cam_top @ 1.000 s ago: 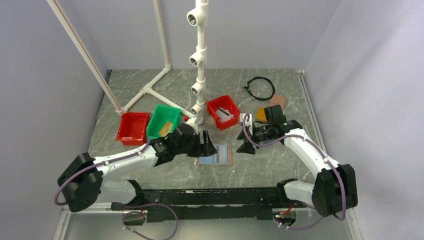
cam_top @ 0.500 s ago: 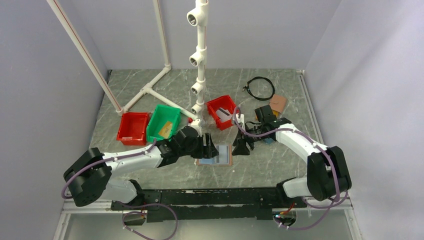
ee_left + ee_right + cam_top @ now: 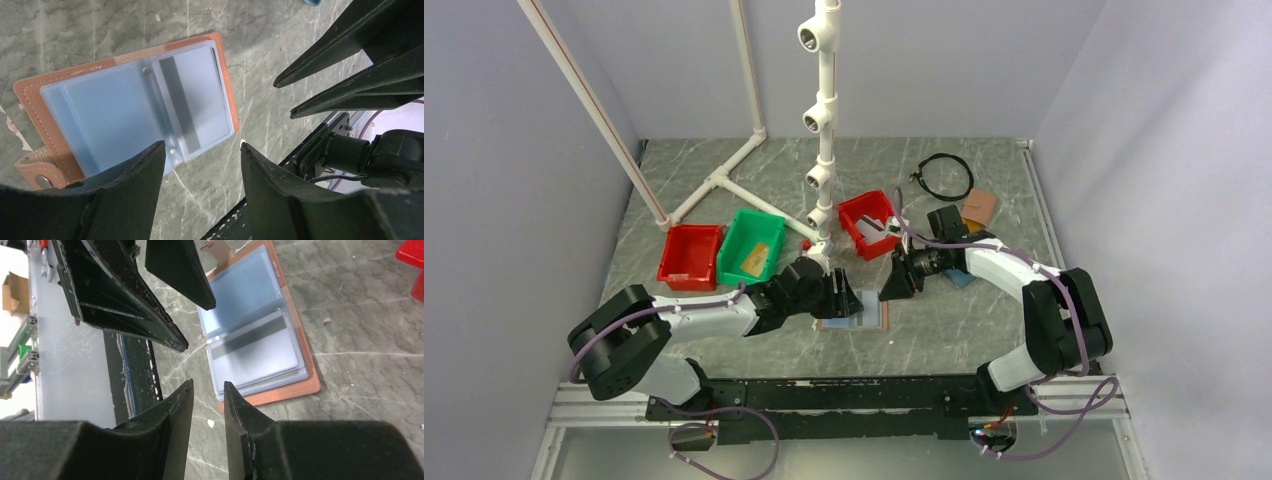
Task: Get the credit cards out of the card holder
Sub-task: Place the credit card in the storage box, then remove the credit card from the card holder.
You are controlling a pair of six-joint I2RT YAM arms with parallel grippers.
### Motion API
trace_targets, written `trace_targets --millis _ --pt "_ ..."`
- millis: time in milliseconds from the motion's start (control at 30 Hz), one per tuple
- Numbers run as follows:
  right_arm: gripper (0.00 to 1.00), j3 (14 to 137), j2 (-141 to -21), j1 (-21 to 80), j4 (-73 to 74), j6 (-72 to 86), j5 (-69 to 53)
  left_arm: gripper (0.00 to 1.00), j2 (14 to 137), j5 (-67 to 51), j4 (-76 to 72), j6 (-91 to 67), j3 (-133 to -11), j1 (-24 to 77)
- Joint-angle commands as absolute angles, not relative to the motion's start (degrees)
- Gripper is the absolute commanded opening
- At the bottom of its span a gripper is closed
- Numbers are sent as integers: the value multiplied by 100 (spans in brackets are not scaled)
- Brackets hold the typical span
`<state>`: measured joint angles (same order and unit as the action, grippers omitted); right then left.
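The card holder [image 3: 872, 315] lies open and flat on the table, tan leather with light blue sleeves. In the left wrist view [image 3: 115, 105] a grey card with a dark stripe [image 3: 192, 100] sits inside its right sleeve; the card also shows in the right wrist view [image 3: 252, 352]. My left gripper [image 3: 844, 298] is open and empty over the holder's near-left part [image 3: 202, 147]. My right gripper [image 3: 892, 290] hovers just beside the holder's right edge, jaws a narrow gap apart and empty [image 3: 208, 385]. A gold-tan card [image 3: 755, 258] lies in the green bin. A grey-white card [image 3: 876, 228] lies in the nearer red bin.
A red bin [image 3: 690, 256], a green bin [image 3: 742, 232] and a second red bin [image 3: 856, 210] stand behind the holder. A white pipe stand [image 3: 824, 120] rises at the back. A black cable loop [image 3: 946, 177], a brown wallet [image 3: 979, 207] and a blue wallet [image 3: 959, 280] lie at the right.
My right gripper has turned and shifted slightly left, near the holder's right edge. My left gripper has stayed over the holder, shifting only slightly.
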<state>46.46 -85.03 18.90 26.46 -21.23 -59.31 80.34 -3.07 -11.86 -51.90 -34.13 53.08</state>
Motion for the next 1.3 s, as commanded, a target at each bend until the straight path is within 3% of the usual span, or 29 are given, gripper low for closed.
trace_targets --millis 0,500,633,1267 --pt "31 4559 -8621 1809 1929 -1179 -6082 61 8148 -194 -1540 -5270 -3380 5326" --pt "34 4241 -8789 1792 988 701 -5267 57 8419 -107 -1529 -5320 -3477 5327" --pt "34 4247 -8876 1819 975 831 -5138 52 8521 -102 -1505 -5423 -3531 5327" --pt "34 4289 -9129 2060 1031 989 -4701 53 8771 -333 -1757 -5478 -3604 5333"
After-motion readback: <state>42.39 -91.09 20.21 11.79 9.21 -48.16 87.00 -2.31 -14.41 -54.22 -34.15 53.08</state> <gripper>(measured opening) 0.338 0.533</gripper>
